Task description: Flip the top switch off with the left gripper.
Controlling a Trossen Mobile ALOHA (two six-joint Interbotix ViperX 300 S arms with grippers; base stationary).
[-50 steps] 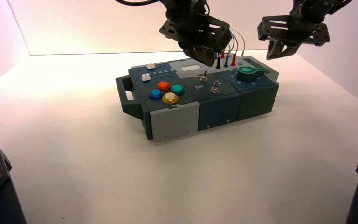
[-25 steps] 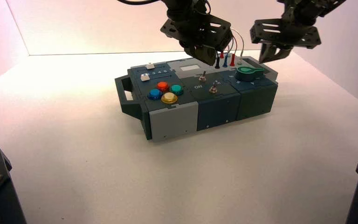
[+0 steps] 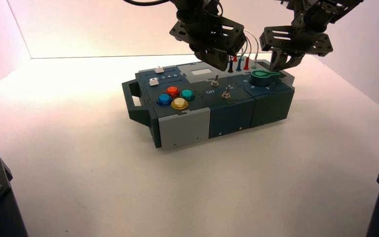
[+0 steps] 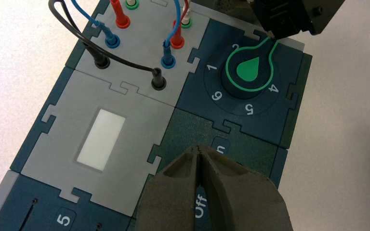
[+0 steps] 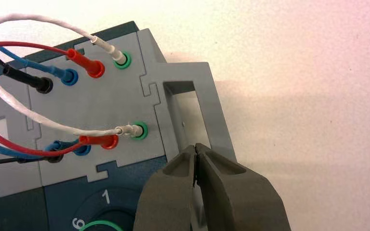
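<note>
While its fingers press together, the left gripper (image 3: 220, 61) hovers just above and behind the top switch (image 3: 216, 81), mid-box (image 3: 185, 128) by the "Off" print. The right gripper (image 3: 282, 61), also closed, hangs over the box's far right end beyond the green knob (image 3: 263, 76).

Bright warm light from the far back, pinkish glow on the white surface (image 3: 103, 163), soft dark shadow just under the box (image 3: 202, 106) — small shiny spots on its round buttons (image 3: 176, 97), close-up tool tips a bit blurry, wires sharp.
</note>
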